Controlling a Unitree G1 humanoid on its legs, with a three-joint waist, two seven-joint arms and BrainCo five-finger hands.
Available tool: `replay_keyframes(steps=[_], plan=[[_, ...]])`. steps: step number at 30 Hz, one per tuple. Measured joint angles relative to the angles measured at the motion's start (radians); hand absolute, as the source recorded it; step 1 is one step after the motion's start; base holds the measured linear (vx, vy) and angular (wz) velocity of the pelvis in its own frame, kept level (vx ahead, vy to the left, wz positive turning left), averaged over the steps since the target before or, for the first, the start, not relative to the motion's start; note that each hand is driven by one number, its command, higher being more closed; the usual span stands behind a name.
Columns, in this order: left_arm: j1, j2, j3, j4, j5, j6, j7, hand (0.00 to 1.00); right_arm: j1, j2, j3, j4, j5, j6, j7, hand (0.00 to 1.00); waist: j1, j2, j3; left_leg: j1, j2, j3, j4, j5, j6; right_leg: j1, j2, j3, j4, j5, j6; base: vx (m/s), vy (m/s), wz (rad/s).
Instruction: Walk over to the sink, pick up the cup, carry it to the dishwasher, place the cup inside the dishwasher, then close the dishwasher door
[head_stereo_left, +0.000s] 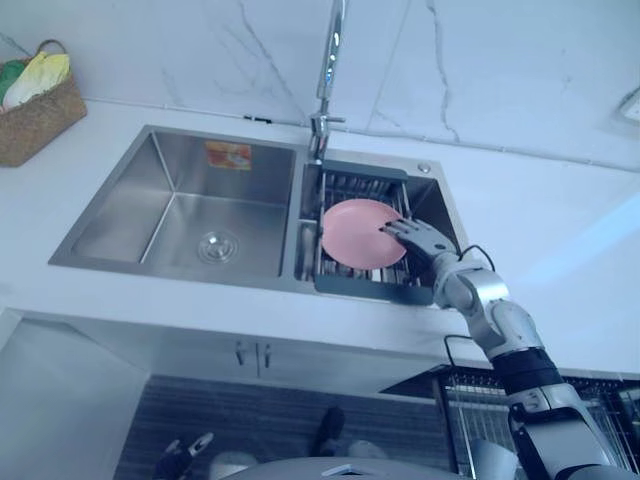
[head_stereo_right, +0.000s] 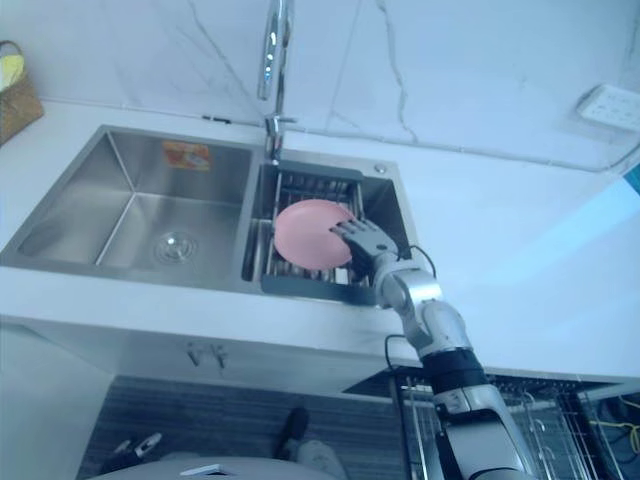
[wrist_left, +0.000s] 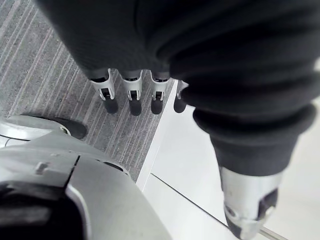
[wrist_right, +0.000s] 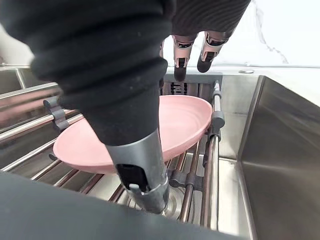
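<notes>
A pink shallow dish (head_stereo_left: 355, 232) lies tilted on the dark drain rack (head_stereo_left: 365, 277) in the right basin of the steel sink (head_stereo_left: 110, 205); I see no cup. My right hand (head_stereo_left: 425, 240) reaches over the dish's right rim, open. In the right wrist view its fingers (wrist_right: 180, 65) stretch straight above the dish (wrist_right: 165, 122), while the thumb (wrist_right: 142, 170) hangs just in front of the near rim. Whether it touches the dish I cannot tell. My left hand (wrist_left: 130, 95) hangs by my side over grey striped floor, fingers straight and holding nothing.
A tall faucet (head_stereo_left: 328, 70) rises behind the divider between the basins. A wicker basket (head_stereo_left: 35, 105) stands on the white counter at far left. A wire dishwasher rack (head_stereo_left: 480, 410) shows below the counter at lower right. A wall socket (head_stereo_right: 608, 105) sits at right.
</notes>
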Motion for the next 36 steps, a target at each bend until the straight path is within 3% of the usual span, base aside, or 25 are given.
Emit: replay_keyframes(steps=[19,20,36], plan=[[0.008,-0.001,-0.002,-0.026,-0.001,-0.018,0.021,0.00,-0.008,0.006,0.074,0.117,-0.078,-0.038,-0.118,0.00,0.009,0.005,0.002,-0.005,0.001,-0.024,-0.014,0.010,-0.002,0.002,-0.002,-0.021,0.000,-0.006,0.002,-0.01,0.036,0.04],[0.009,-0.001,-0.002,-0.026,-0.001,-0.019,0.021,0.00,-0.008,0.006,0.075,0.120,-0.079,-0.040,-0.118,1.00,0.010,0.006,0.002,-0.007,0.002,-0.027,-0.014,0.011,-0.002,0.002,-0.003,-0.025,0.000,-0.007,0.001,0.00,0.027,0.06],[0.008,0.002,-0.027,-0.027,-0.002,-0.023,0.023,0.00,-0.041,0.006,0.114,0.183,-0.185,-0.030,-0.235,1.00,0.025,0.009,0.004,-0.009,0.004,-0.033,-0.015,0.012,-0.005,0.004,-0.002,-0.033,0.000,-0.011,0.001,-0.01,0.037,0.01]])
